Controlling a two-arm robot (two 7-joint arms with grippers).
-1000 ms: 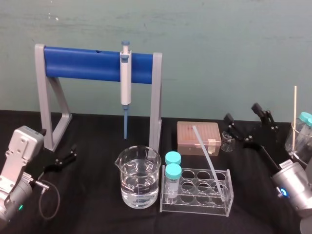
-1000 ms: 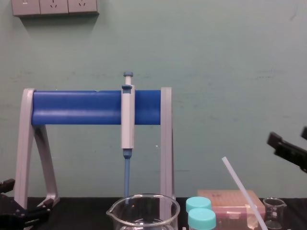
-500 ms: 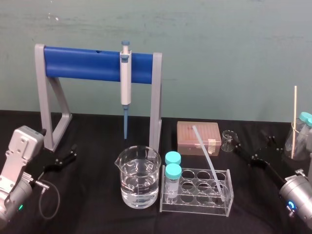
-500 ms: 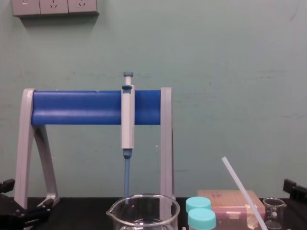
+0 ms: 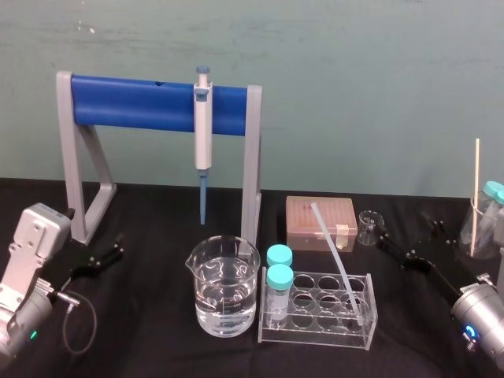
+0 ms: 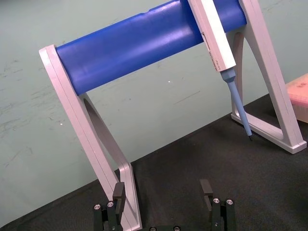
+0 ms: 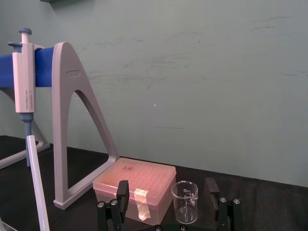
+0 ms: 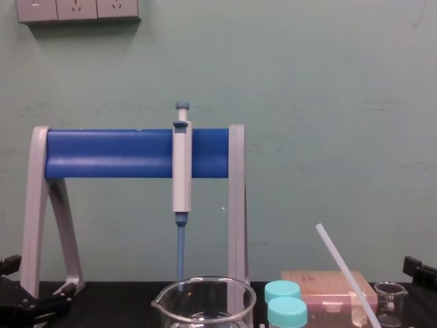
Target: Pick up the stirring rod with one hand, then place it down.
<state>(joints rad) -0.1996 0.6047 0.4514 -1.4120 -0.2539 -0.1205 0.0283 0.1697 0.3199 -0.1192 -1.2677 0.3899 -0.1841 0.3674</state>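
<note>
The stirring rod [image 5: 335,252] is a translucent whitish stick leaning in the clear tube rack [image 5: 315,335], its top tilted back and left. It also rises at the chest view's lower right [image 8: 345,270] and at the edge of the right wrist view [image 7: 37,187]. My right gripper [image 5: 408,235] hovers low over the black table, right of the rod and apart from it. It is open and holds nothing [image 7: 167,192]. My left gripper [image 5: 98,256] rests at the far left by the stand's foot, open and empty [image 6: 162,191].
A blue-barred grey stand [image 5: 150,102] carries a pipette [image 5: 203,134]. A large beaker of water [image 5: 224,287] sits left of the rack, which holds two teal-capped tubes [image 5: 278,283]. Behind are a pink tip box [image 5: 321,222] and a small beaker [image 5: 368,227]. A glass with a thin stick [image 5: 476,197] stands far right.
The right gripper has dropped from a raised spot beside the far-right glass to just above the table near the small beaker. Over the last half second it barely moves. The left arm stays still.
</note>
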